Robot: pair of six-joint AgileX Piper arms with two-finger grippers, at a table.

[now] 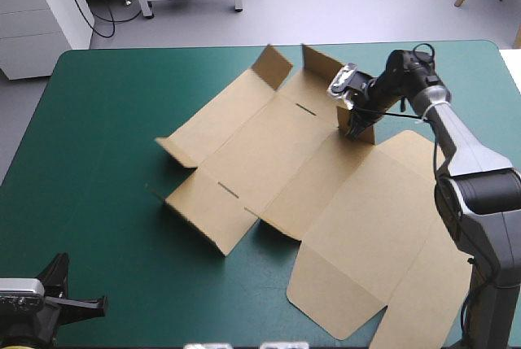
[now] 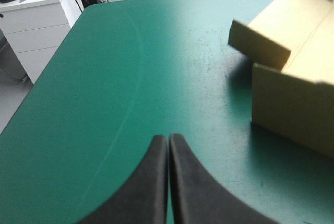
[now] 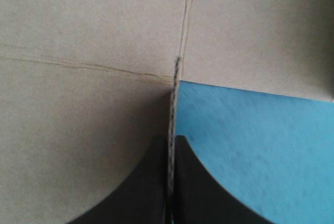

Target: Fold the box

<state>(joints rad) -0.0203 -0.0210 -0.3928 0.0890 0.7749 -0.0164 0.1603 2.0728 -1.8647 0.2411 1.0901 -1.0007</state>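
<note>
Pinching a small upright flap (image 1: 365,132) by its edge, the right gripper (image 1: 355,124) has its black fingers all but closed on the board, and the right wrist view shows the thin sheet running straight up between them. That flap belongs to the far right part of the box (image 1: 269,162), a cut sheet of brown board lying across the middle of the table on the teal-green cover (image 1: 106,121). Outward from the grip, the middle panels lie flat. Two end flaps (image 1: 273,66) at the far edge stand tilted up, and on the left side a low wall (image 1: 175,150) and the near-left panel (image 1: 203,212) are raised a little off the cover. The large lid panels (image 1: 366,227) to the near right lie fully flat. Nothing looks tucked or locked in place. Well apart from all this, at the near left corner of the table, the left gripper (image 2: 168,151) hangs over bare cover with its fingers pressed together and nothing between them, the raised left corner of the box ahead of it and to its right. My judgement is that the fold is at an early stage: a few creases are started and one flap is being stood up, while the side walls have yet to be brought fully upright and tucked to make a tray.
</note>
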